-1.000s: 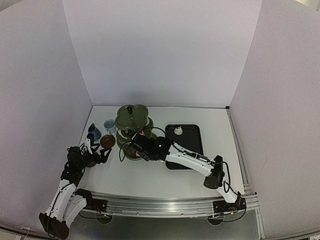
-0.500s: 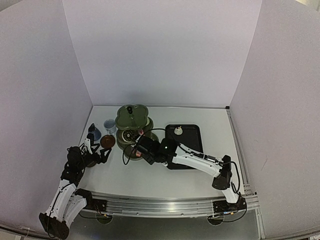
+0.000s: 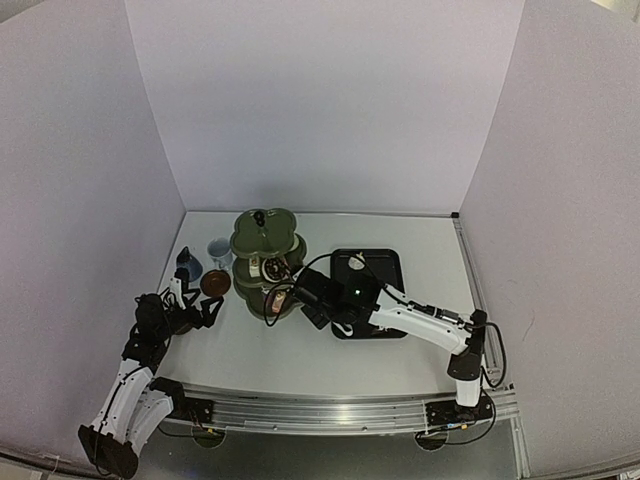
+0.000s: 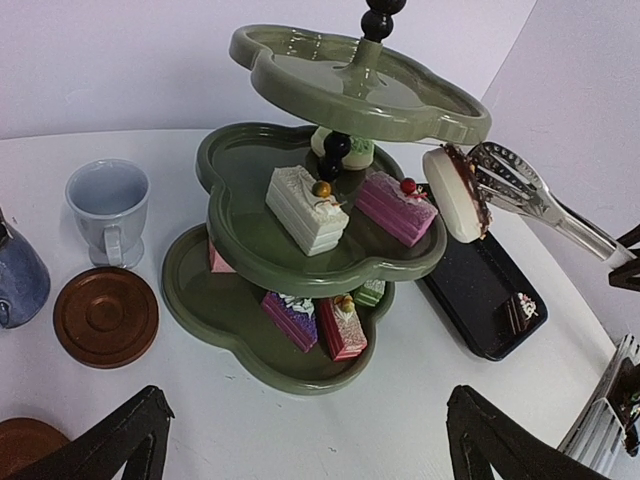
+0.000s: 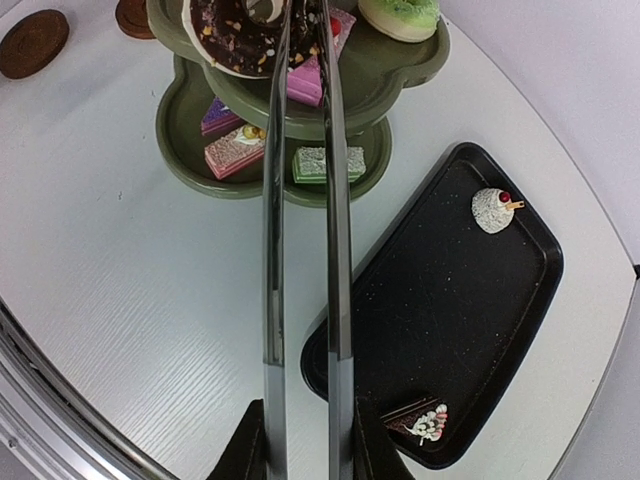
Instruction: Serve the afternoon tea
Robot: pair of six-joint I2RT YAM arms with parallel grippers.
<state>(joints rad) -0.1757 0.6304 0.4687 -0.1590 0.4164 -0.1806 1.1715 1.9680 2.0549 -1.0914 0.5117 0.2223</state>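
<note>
The olive-green three-tier stand point(image 3: 265, 236) stands left of centre, also in the left wrist view point(image 4: 300, 75) and the right wrist view point(image 5: 190, 125). My right gripper point(image 3: 320, 297) point(image 5: 300, 440) is shut on metal tongs point(image 5: 300, 200) point(image 4: 530, 195). The tongs pinch a chocolate ring cake point(image 5: 235, 35) point(image 4: 455, 192) at the middle tier's right edge. A white slice point(image 4: 307, 208) and a pink slice point(image 4: 395, 205) lie on the middle tier. Several slices lie on the bottom tier point(image 4: 342, 327). My left gripper point(image 3: 205, 312) point(image 4: 305, 450) is open and empty, in front of the stand.
The dark-blue cup point(image 4: 18, 280), the pale cup point(image 4: 108, 205) and two brown saucers point(image 4: 106, 315) point(image 4: 20, 445) sit left of the stand. The black tray point(image 5: 450, 330) point(image 3: 385, 290) on the right holds a white round cake point(image 5: 493, 210) and a chocolate slice point(image 5: 420, 420).
My right arm has shifted to the right, so the tongs now reach the stand from its right side. The left arm has not moved.
</note>
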